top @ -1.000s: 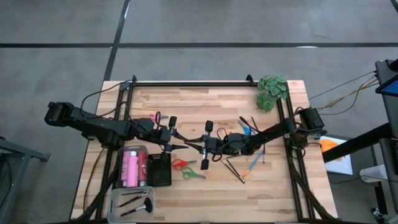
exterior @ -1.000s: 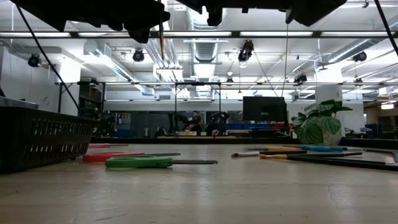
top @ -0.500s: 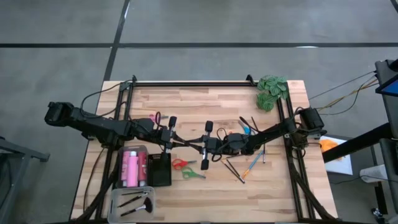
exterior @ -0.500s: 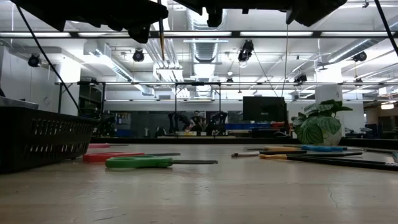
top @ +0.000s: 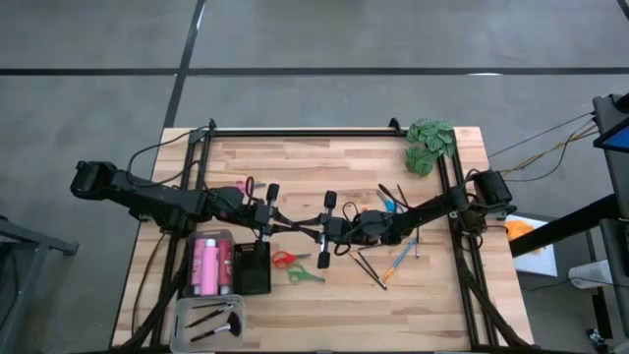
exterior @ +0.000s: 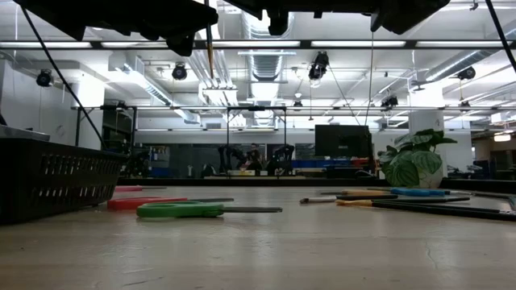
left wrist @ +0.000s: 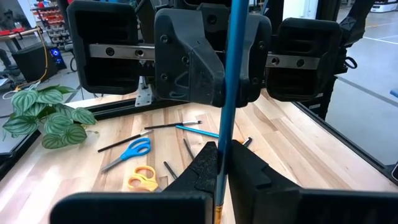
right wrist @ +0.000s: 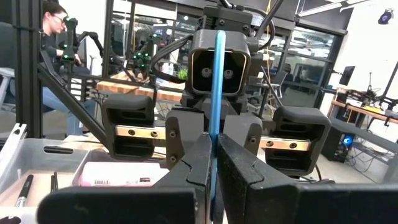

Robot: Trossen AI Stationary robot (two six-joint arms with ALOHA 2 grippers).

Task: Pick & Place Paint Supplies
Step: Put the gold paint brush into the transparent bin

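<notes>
Thin blue-handled brush (left wrist: 229, 93), slim straight shaft, held mid-air at frame centre above tabletop (top: 334, 295). Left gripper (top: 267, 228) fingers clamped on it; right gripper (top: 320, 234) fingers clamped on it too.

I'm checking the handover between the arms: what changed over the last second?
The left claw closed onto the blue-handled brush. The right claw also grips the brush, which is held between them above the table. Neither arm visibly shifted. The red scissors, the green scissors and the black basket stayed where they were.
</notes>
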